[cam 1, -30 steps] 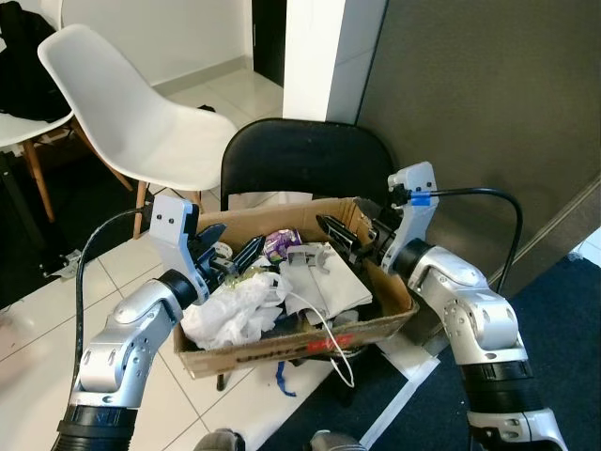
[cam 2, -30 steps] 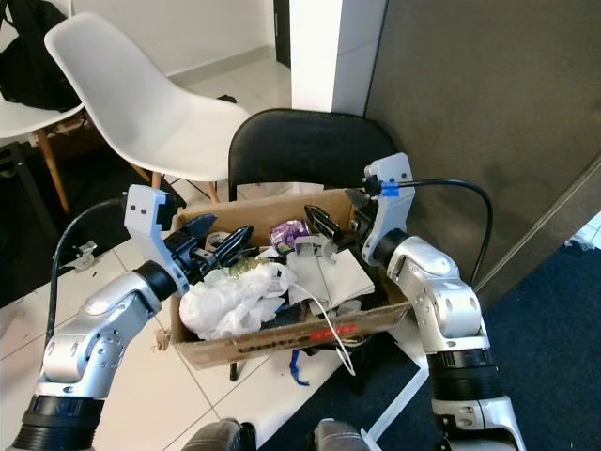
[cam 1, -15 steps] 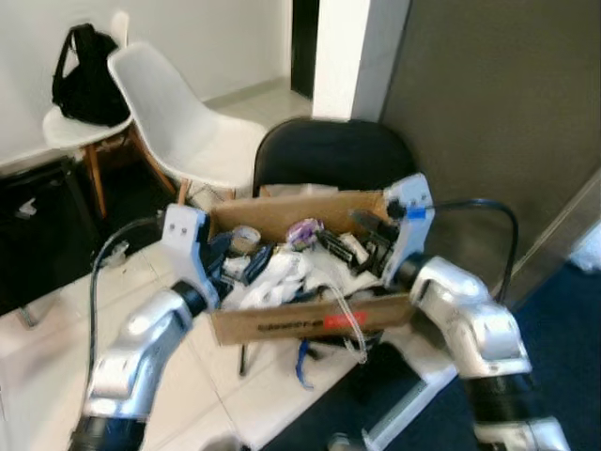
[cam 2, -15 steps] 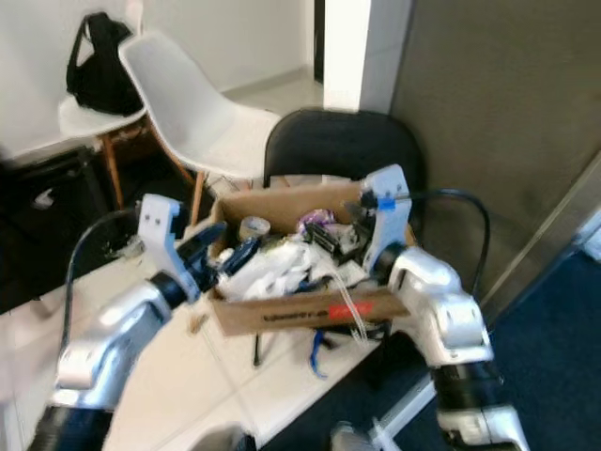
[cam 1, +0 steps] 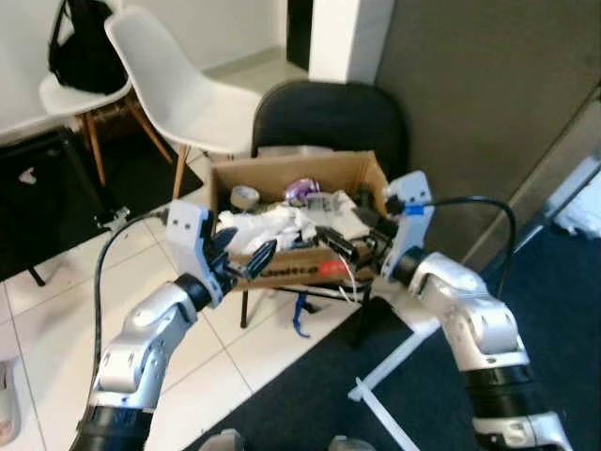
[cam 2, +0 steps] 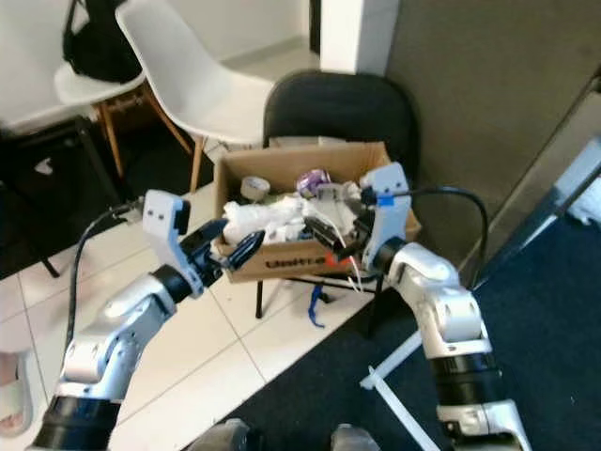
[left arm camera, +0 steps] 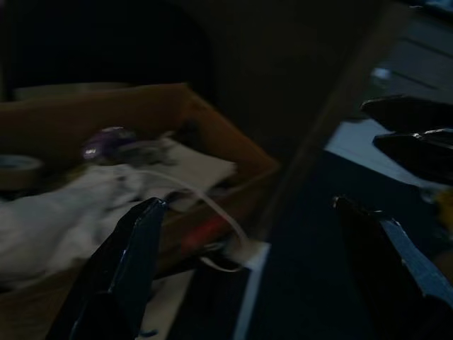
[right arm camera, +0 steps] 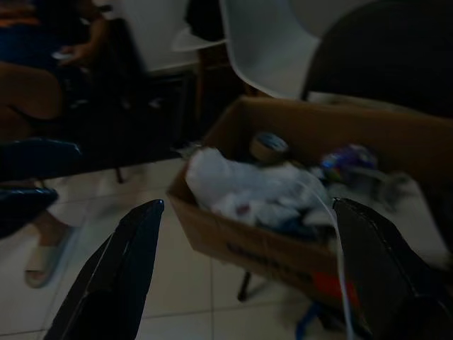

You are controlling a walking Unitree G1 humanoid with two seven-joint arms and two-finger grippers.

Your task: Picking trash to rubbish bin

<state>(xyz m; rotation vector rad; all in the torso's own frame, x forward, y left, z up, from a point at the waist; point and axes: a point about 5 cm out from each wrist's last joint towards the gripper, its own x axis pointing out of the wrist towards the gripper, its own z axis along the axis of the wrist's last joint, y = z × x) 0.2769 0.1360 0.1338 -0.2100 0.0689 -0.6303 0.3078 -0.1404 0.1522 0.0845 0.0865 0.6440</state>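
Note:
A cardboard box (cam 1: 286, 167) stands on a black chair (cam 1: 329, 113). It holds a crumpled white bag (cam 1: 268, 225), a tape roll (cam 1: 244, 197), a purple wrapper (cam 1: 302, 191) and other trash; a thin white cable (cam 1: 349, 277) hangs over its front wall. My left gripper (cam 1: 249, 246) is open and empty, held just before the box's front left corner. Near the front right corner my right gripper (cam 1: 331, 242) is also open and empty. In both wrist views the fingers (left arm camera: 134, 269) (right arm camera: 134, 262) stand wide apart with the box (right arm camera: 269, 237) beyond them.
A white chair (cam 1: 178, 85) and a black backpack (cam 1: 80, 47) are at the back left. A grey partition (cam 1: 488, 85) rises on the right. Dark carpet with a white tape line (cam 1: 394, 352) lies below. A seated person (right arm camera: 49, 64) appears in the right wrist view.
The camera has pulled back and the box looks smaller and farther. Both grippers, earlier at the box's sides above the trash, now sit in front of its front wall, still open.

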